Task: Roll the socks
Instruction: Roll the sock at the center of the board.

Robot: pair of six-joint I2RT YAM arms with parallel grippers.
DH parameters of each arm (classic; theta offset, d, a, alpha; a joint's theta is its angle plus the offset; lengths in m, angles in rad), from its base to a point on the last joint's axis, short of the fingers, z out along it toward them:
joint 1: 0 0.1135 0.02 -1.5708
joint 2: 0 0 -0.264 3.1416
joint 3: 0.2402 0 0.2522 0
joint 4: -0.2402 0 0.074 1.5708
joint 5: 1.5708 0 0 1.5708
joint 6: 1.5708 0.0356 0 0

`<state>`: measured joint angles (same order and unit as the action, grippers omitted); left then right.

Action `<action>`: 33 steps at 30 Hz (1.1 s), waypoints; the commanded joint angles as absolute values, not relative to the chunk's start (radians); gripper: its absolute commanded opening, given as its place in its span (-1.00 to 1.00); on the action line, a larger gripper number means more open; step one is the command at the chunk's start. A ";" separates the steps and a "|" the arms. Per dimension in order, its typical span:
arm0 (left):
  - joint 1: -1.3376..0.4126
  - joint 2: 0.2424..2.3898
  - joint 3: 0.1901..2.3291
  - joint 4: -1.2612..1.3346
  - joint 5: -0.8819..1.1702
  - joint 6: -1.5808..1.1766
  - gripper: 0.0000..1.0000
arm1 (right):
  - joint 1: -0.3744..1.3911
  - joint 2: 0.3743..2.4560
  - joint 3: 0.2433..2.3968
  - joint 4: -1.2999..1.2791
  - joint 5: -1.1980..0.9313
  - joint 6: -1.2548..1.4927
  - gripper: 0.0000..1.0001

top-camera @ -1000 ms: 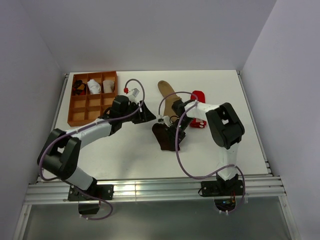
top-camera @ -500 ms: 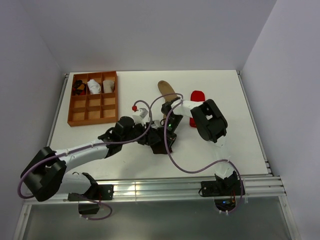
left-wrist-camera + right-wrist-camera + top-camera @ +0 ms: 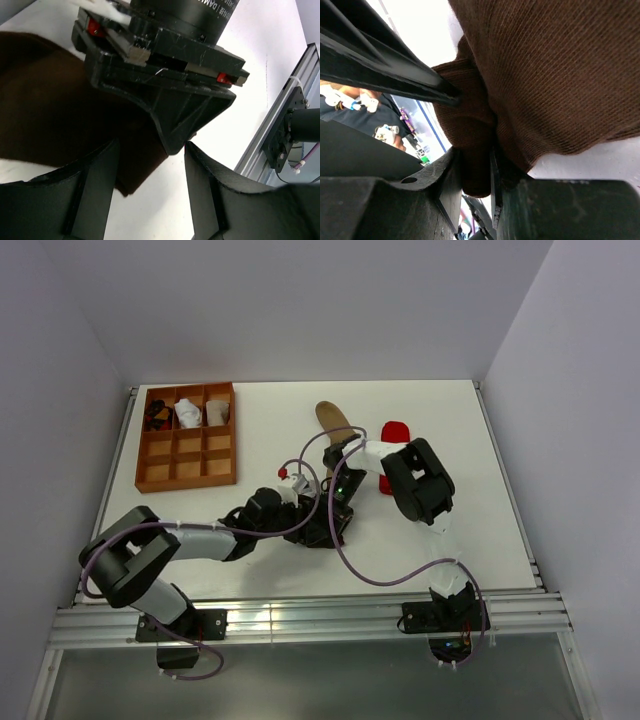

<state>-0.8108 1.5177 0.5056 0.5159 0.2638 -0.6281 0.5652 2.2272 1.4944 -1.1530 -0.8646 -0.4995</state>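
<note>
1 brown sock (image 3: 45, 110) hangs pinched in right gripper (image 3: 482, 185) jaws; left gripper (image 3: 150, 192) jaws spread wide.

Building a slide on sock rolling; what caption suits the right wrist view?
Right gripper pinching a bunched fold of the dark brown sock, seen close up from above.

One tray (image 3: 160, 472) sits at the far left corner, with twelve compartments (image 3: 187, 445) (four rows of three); three of them, the second row from the far side, hold one roll each: one dark roll (image 3: 158, 416), one white roll and one beige roll (image 3: 188, 412) (image 3: 217, 411). Three loose socks lie on the desk (image 3: 270, 410): one tan sock (image 3: 333, 420), one red sock (image 3: 396, 431), one brown sock (image 3: 45, 100). There are two arms, one left arm (image 3: 190, 538) and one right arm (image 3: 420, 480).
</note>
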 commanded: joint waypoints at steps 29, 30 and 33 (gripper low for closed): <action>-0.877 1.710 0.494 0.555 0.318 -0.581 -0.39 | 0.558 2.252 1.539 -1.187 -0.851 -0.519 -0.97; -0.879 1.719 0.494 0.557 0.314 -0.586 -0.48 | 0.558 2.249 1.537 -1.181 -0.845 -0.514 -0.96; -0.881 1.730 0.494 0.551 0.314 -0.591 -0.84 | 0.551 2.226 1.520 -1.149 -0.844 -0.494 -0.75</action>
<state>-0.8543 1.6684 0.5030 0.6544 0.3187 -0.6048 0.5522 2.2597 1.5078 -1.2247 -0.8398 -0.5129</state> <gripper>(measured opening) 0.150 0.294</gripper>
